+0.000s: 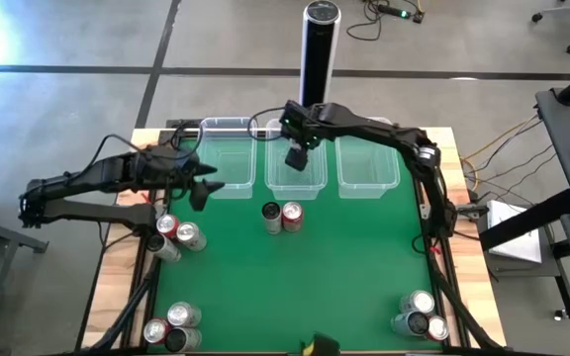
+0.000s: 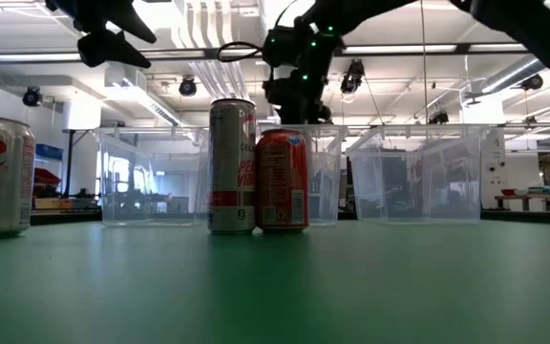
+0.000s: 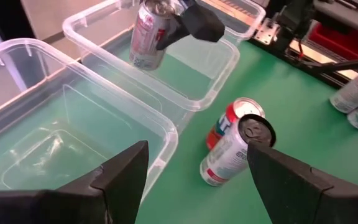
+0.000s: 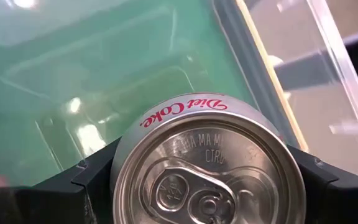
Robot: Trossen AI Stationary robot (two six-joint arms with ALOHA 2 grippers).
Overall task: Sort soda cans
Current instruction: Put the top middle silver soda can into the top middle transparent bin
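Note:
My right gripper (image 1: 298,156) is shut on a silver-white Diet Coke can (image 4: 207,174) held over the middle clear tub (image 1: 295,178); the left wrist view shows the same can (image 3: 146,36) above that tub. My left gripper (image 3: 194,180) is open with nothing between its fingers, above the left tub (image 1: 228,158) near its front edge. A silver can (image 1: 271,216) and a red can (image 1: 291,216) stand upright side by side on the green mat in front of the middle tub. More cans stand in groups at the left (image 1: 174,235), near left (image 1: 171,331) and near right (image 1: 419,316). My right gripper pinches the can's side wall (image 4: 124,148) just below its top rim, one finger (image 4: 86,183) on each side. The fingers come from above, pointing down, with the can's top facing the wrist. The can hangs clear above the middle tub's floor.
A third clear tub (image 1: 367,163) stands at the far right of the row. A tall black post (image 1: 319,49) rises behind the tubs. The mat's middle, in front of the two standing cans, is bare green.

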